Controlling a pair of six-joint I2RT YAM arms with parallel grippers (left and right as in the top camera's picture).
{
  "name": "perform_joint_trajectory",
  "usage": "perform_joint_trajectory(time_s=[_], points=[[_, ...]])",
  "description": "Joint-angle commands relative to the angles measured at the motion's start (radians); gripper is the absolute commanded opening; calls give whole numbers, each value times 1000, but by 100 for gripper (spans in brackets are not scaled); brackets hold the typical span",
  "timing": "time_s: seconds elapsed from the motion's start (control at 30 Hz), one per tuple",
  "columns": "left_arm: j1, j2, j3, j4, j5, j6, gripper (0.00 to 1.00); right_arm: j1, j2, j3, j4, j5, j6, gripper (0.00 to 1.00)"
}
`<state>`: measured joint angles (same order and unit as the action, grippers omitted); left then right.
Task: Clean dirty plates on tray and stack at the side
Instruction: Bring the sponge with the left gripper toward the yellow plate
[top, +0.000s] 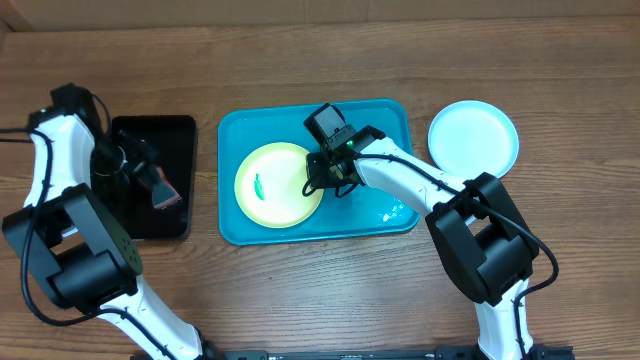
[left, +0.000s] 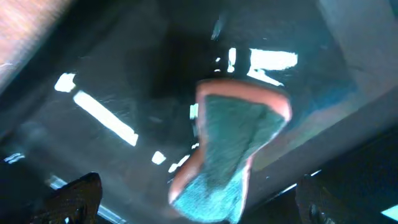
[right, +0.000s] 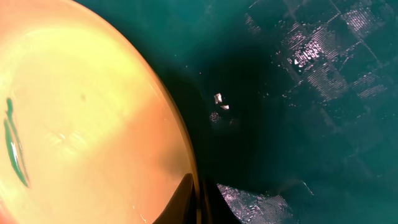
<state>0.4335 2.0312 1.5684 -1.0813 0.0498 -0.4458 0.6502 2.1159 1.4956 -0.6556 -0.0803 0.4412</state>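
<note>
The yellow-green plate (top: 275, 185) lies in the left half of the turquoise tray (top: 385, 115) and has a teal-green smear (top: 259, 186) on it. My right gripper (top: 322, 178) is shut on the plate's right rim. In the right wrist view one finger lies on top of the plate (right: 87, 112) and the other under its rim (right: 199, 186), with the tray (right: 311, 93) beside it. A pale blue plate (top: 473, 138) sits on the table right of the tray. My left gripper (top: 150, 172) is open over a sponge (left: 233, 149).
The sponge (top: 165, 190), teal-faced with an orange edge, lies in a small black tray (top: 180, 130) at the left. The black tray (left: 112, 74) fills the left wrist view. Bare wooden table (top: 320, 290) surrounds both trays.
</note>
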Motion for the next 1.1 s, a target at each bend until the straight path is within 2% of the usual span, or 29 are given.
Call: perform_joint_trajectory(time_s=[0.0, 0.13, 0.3, 0.53, 0.63, 0.77, 0.93, 1.0, 1.03, 1.07], points=[[-18, 4, -76, 77, 93, 50, 100, 0, -5, -9, 5, 28, 5, 4], [-38, 4, -123, 183, 70, 50, 97, 0, -5, -9, 4, 28, 5, 4], [-42, 4, -138, 274, 66, 50, 78, 0, -5, -9, 4, 28, 5, 4], [-42, 4, -146, 280, -36, 50, 79, 0, -5, -9, 4, 28, 5, 4], [-42, 4, -157, 289, -39, 50, 79, 0, -5, -9, 5, 28, 5, 4], [-42, 4, -182, 321, -39, 50, 73, 0, -5, -9, 4, 28, 5, 4], [-41, 4, -223, 370, -39, 50, 75, 0, -5, -9, 0, 28, 5, 4], [-41, 4, -223, 380, -39, 62, 67, 0, -5, -9, 0, 28, 5, 4], [-41, 4, -221, 381, -39, 71, 56, 0, -5, -9, 0, 28, 5, 4], [-41, 4, -219, 380, -39, 79, 40, 0, -5, -9, 1, 28, 5, 4]])
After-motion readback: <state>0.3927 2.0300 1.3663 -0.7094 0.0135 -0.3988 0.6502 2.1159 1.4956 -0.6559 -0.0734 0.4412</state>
